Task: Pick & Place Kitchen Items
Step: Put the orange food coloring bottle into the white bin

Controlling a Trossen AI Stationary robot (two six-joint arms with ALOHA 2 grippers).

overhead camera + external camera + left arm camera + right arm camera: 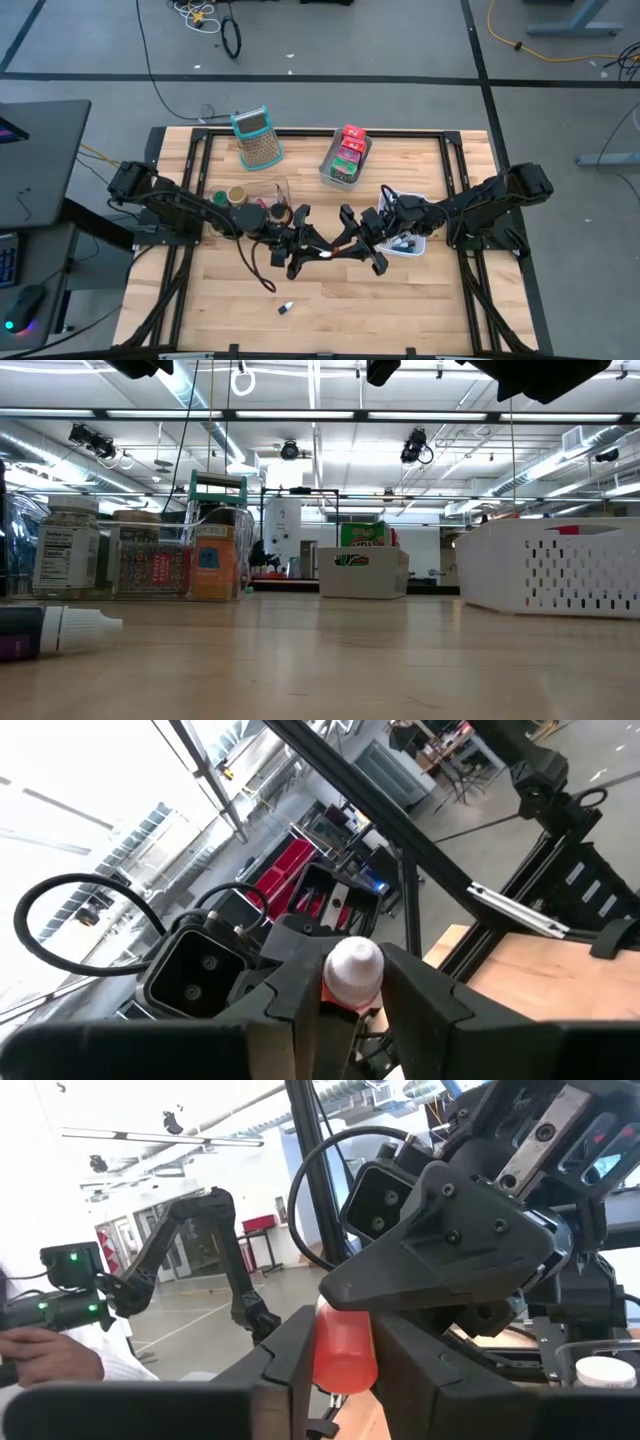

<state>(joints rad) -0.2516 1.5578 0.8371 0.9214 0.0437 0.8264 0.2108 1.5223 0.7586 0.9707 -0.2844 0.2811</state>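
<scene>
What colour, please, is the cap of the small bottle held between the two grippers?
White, on a red bottle; the left wrist view shows it best.

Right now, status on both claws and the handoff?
Both claws meet mid-table, raised. Left claw and right claw both clamp one small red bottle with a white cap. Nothing blocking.

Both arms meet mid-table — left hand (pixel 305 243) facing right hand (pixel 345 243).

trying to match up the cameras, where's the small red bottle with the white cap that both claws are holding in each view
High view: small red white-capped bottle at table centre, between both claws.
Low view: not in it.
Left wrist view: white cap between the left claw fingers.
Right wrist view: red body between the right claw fingers.
Shared landmark: the facing claw behind the bottle.
</scene>
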